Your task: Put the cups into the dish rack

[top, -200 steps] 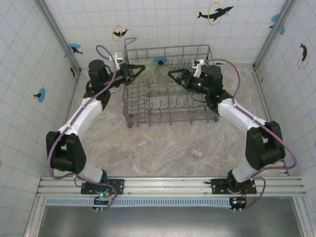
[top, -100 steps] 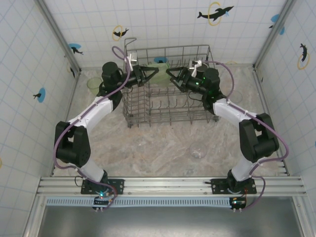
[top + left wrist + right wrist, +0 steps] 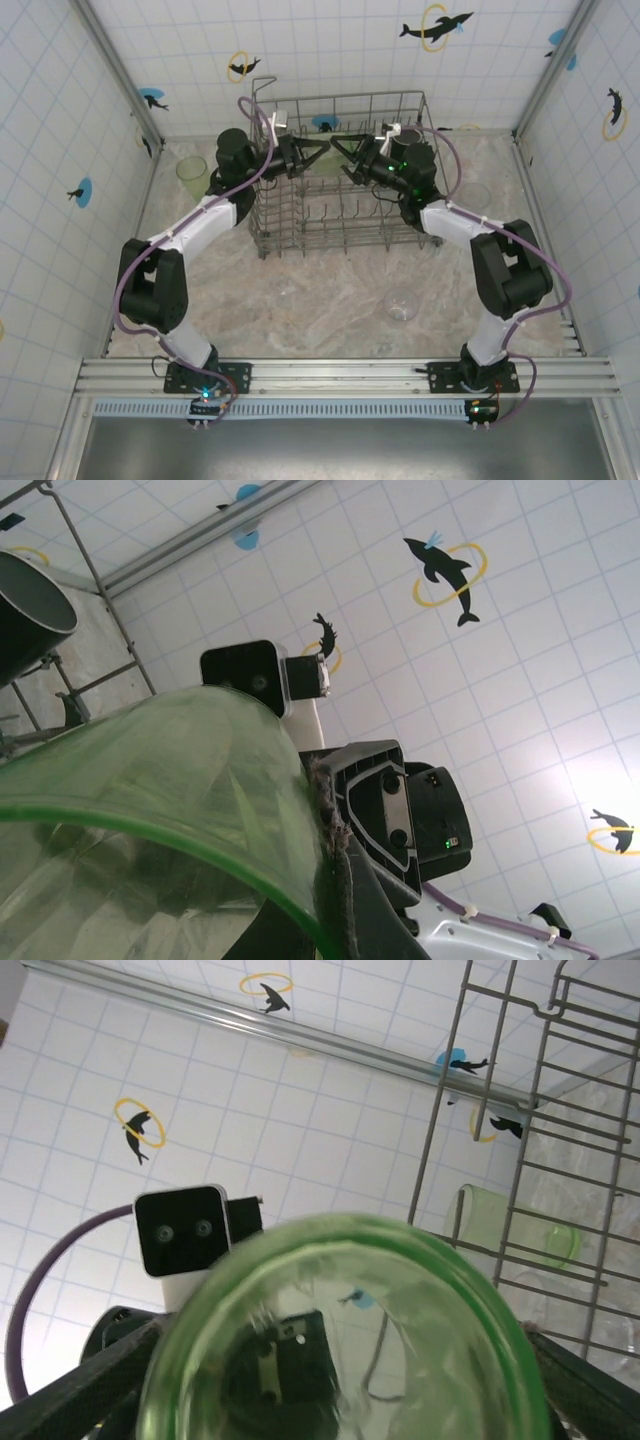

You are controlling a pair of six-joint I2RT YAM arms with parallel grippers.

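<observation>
- White tiled walls with dolphin stickers close in a marbled counter point(image 3: 330, 290); the dish rack point(image 3: 340, 243) stands at its far middle.
- Both arms reach over the far part of the rack, and a light green tumbler point(image 3: 130, 780) hangs between them, above the tines.
- The left claw point(image 3: 312, 152) is closed on the rim of this tumbler.
- The right claw point(image 3: 347, 152) has its jaws wide on both sides of the same tumbler; I cannot tell if they press it.
- Another green tumbler point(image 3: 190, 170) and a clear glass point(image 3: 402, 305) wait on the counter.
- Risk, in my judgement: if the left claw lets go before the right one holds firmly, the tumbler can drop on the tines and tip. Two claws squeezing together may also bend the thin wall, so it slips out.
</observation>
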